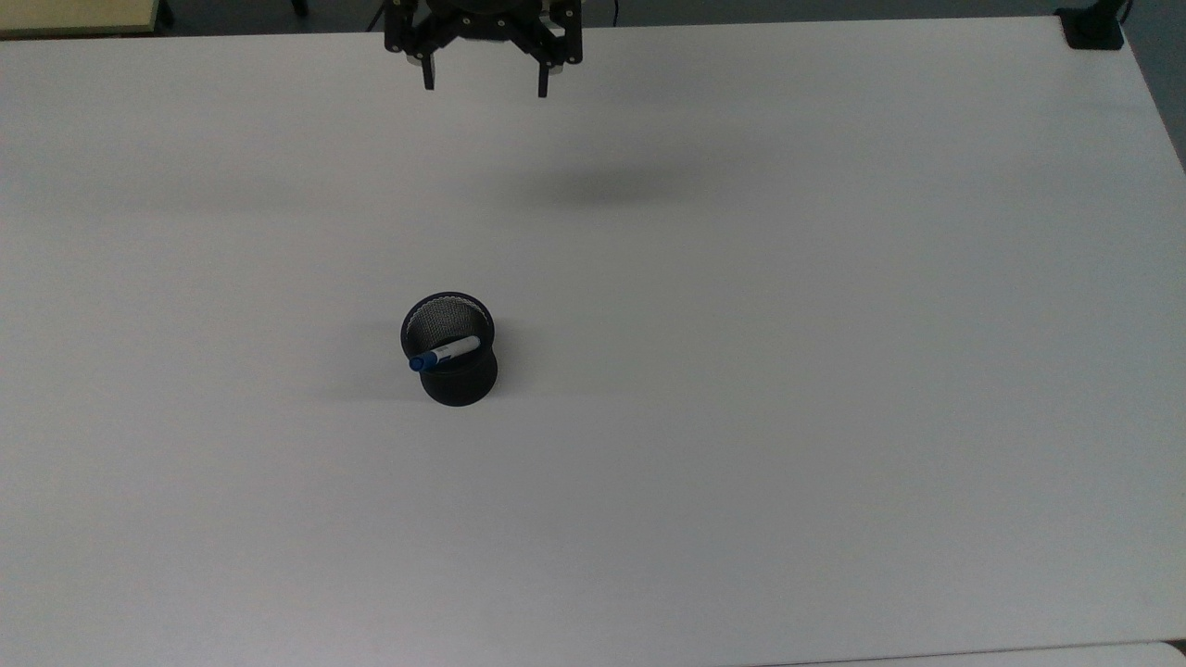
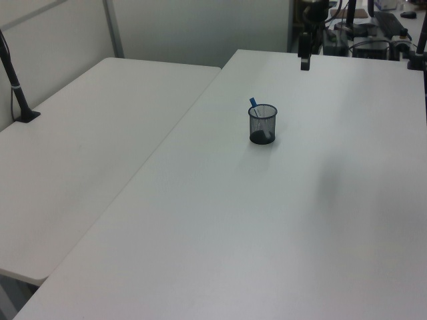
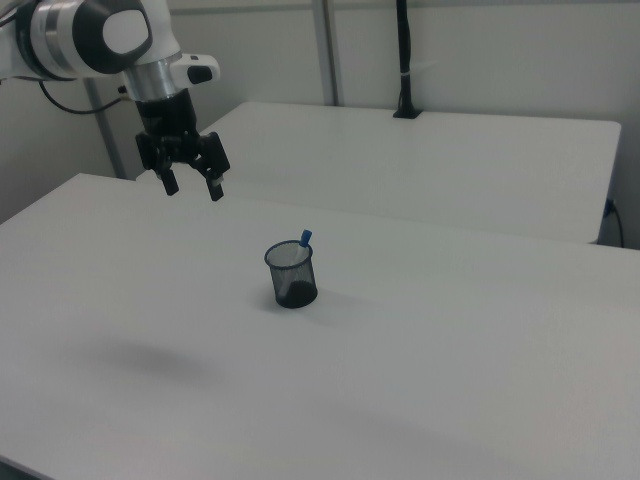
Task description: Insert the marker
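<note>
The marker (image 1: 446, 353) stands inside the black mesh cup (image 1: 451, 357), leaning against the rim with its blue cap poking out over the edge toward the top view's left; in the right view the cap (image 3: 306, 238) rises just above the rim on the right view's right side. Its long axis runs steeply upward, tilted rather than upright, with the lower end down on the cup's floor. The cup sits alone near the middle of the white desk (image 1: 834, 371). From these pictures the insertion looks done: the marker is in the cup and nothing is holding it. The claw (image 1: 484, 81) hangs well apart from the cup, high above the desk's far edge in the top view, released and empty, its two fingers spread with clear space between them. In the right view the claw (image 3: 192, 186) is up and toward the right view's left of the cup. So the marker lies below the claw and nearer the desk's middle; any return to it would call for a long descent toward the cup.
</note>
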Controlling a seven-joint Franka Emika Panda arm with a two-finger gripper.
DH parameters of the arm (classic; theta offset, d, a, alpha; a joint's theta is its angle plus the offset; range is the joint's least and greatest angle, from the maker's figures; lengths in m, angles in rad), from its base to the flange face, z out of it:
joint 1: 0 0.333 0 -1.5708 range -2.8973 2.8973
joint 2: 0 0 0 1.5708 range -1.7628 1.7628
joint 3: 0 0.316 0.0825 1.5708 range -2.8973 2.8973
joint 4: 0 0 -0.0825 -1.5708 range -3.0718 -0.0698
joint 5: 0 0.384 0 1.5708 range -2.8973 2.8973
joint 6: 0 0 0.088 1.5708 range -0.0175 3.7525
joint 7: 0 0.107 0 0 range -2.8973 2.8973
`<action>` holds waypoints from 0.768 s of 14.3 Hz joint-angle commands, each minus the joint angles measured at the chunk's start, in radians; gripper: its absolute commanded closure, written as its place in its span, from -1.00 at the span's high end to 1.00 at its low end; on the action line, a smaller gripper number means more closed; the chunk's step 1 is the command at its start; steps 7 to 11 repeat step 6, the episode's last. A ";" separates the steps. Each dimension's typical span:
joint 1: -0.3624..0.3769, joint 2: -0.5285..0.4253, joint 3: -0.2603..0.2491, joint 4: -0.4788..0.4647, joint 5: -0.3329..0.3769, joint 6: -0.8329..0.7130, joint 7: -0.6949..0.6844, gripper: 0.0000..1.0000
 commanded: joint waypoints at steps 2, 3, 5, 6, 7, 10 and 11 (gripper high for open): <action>-0.037 -0.035 0.006 -0.020 0.068 -0.012 -0.015 1.00; -0.029 -0.035 0.005 -0.020 0.068 -0.015 -0.011 1.00; -0.027 -0.033 0.006 -0.020 0.068 -0.018 0.002 1.00; -0.027 -0.033 0.006 -0.020 0.067 -0.017 0.002 1.00; -0.027 -0.033 0.006 -0.020 0.067 -0.017 0.002 1.00; -0.027 -0.033 0.006 -0.020 0.067 -0.017 0.002 1.00; -0.027 -0.033 0.006 -0.020 0.067 -0.017 0.002 1.00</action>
